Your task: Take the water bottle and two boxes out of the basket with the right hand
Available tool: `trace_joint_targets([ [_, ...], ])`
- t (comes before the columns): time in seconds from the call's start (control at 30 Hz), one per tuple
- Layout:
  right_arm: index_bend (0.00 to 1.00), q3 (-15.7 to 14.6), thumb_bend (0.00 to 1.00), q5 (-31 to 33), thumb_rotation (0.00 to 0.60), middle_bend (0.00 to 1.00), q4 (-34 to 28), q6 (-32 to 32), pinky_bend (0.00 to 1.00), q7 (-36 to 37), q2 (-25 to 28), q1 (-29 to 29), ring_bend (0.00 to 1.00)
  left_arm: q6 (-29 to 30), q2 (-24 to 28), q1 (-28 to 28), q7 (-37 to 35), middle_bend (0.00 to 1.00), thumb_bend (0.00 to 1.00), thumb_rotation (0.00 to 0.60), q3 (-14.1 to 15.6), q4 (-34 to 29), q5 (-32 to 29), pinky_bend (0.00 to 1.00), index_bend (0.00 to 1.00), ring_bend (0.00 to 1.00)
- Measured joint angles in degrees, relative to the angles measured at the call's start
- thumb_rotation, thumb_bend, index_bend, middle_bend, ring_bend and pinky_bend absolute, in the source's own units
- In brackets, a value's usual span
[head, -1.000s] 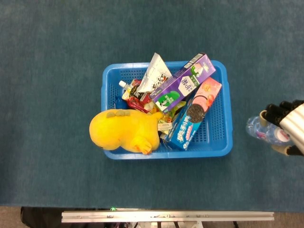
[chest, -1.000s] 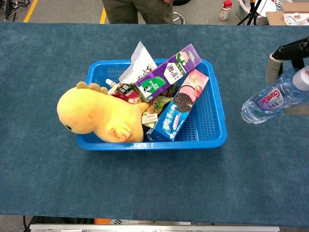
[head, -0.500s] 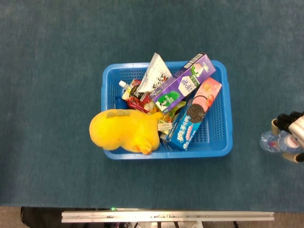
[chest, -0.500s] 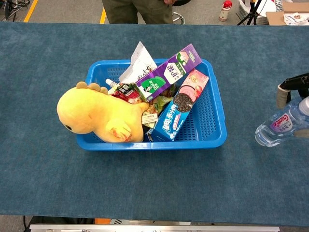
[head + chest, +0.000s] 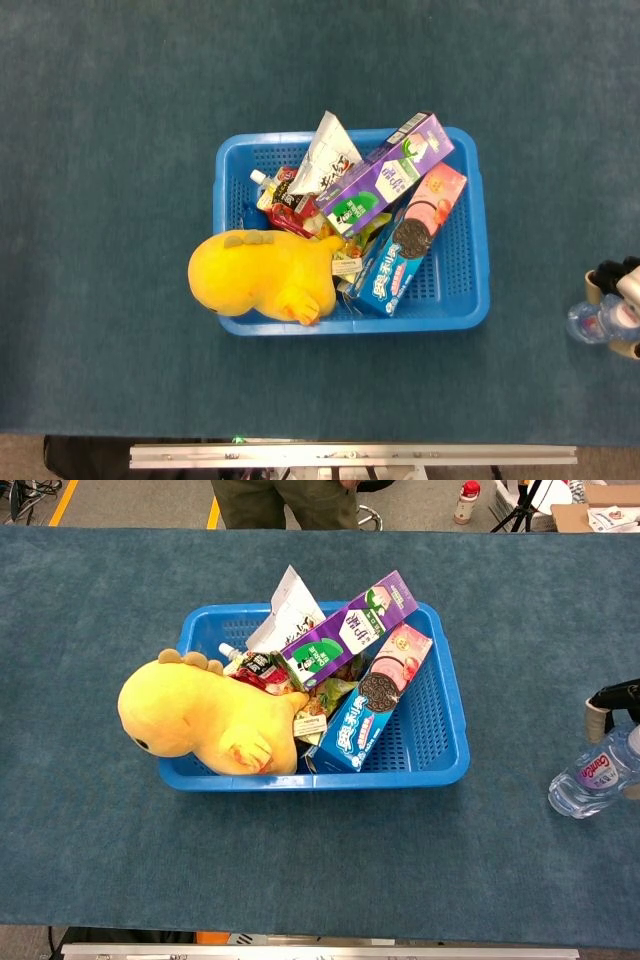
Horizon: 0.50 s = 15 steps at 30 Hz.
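Chest view shows the red label on the clear plastic water bottle [image 5: 594,781], held by the right hand [image 5: 612,702] at the right edge, well right of the perforated blue basket [image 5: 448,730]. Inside remain 2 boxes: purple carton [image 5: 348,628], Oreo box [image 5: 366,706], beside 1 yellow plush dinosaur [image 5: 200,720].

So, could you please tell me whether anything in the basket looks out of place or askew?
The yellow plush toy spills over the blue basket's left rim, and the purple box pokes past the far rim; both sit tilted.
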Motion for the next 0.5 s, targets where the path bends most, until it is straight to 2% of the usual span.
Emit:
trace_joint_targets([
  [0.27,0.63,-0.9,0.19,0.3,0.6,0.62,3.2,-0.5,0.73,0.8,-1.8,-0.8,0.54,-0.1,0.1,0.0,-0.1,0.1,0.2,0.6,0.0,0.0,0.0,0.22,0.27,0.04],
  [0.4,0.62,-1.2,0.16,0.1,0.6,0.55,3.4,-0.6,0.71,1.0,-1.6,-0.9,0.49,-0.2,0.1,0.0,-0.1,0.1,0.2,0.6,0.0,-0.1,0.0,0.22,0.27,0.04],
  [0.5,0.55,-1.5,0.11,-0.6,0.6,0.5,3.1,-0.7,0.71,1.7,-1.0,-0.7,0.47,-0.2,0.1,-0.1,-0.1,0.1,0.2,0.6,0.1,0.0,-0.1,0.22,0.27,0.04],
])
